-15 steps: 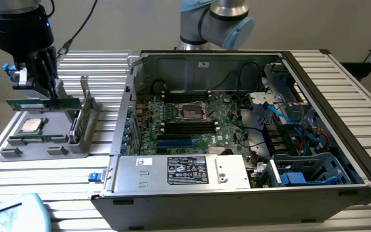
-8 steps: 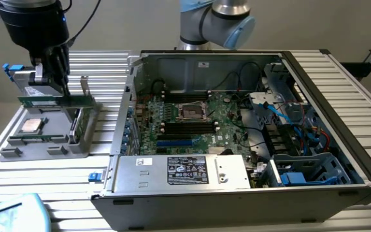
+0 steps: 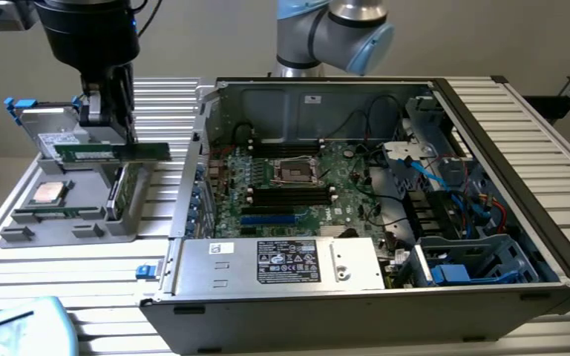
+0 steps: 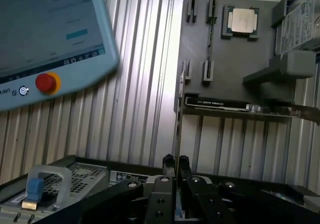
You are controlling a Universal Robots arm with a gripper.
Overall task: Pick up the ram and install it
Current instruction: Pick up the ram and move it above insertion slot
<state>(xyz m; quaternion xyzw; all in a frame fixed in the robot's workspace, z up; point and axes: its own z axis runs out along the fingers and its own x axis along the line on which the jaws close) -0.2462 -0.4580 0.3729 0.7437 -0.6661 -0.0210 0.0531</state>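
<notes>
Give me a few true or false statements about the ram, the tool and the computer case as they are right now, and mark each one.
1. The tool is shut on the ram. True.
2. The ram is seated in a slot on the motherboard. False: it hangs in the tool above the grey tray, outside the computer case.
3. A silver processor chip lies on the grey tray. True.
4. The computer case has its side panel on. False: it is open, with the motherboard in plain sight.
</notes>
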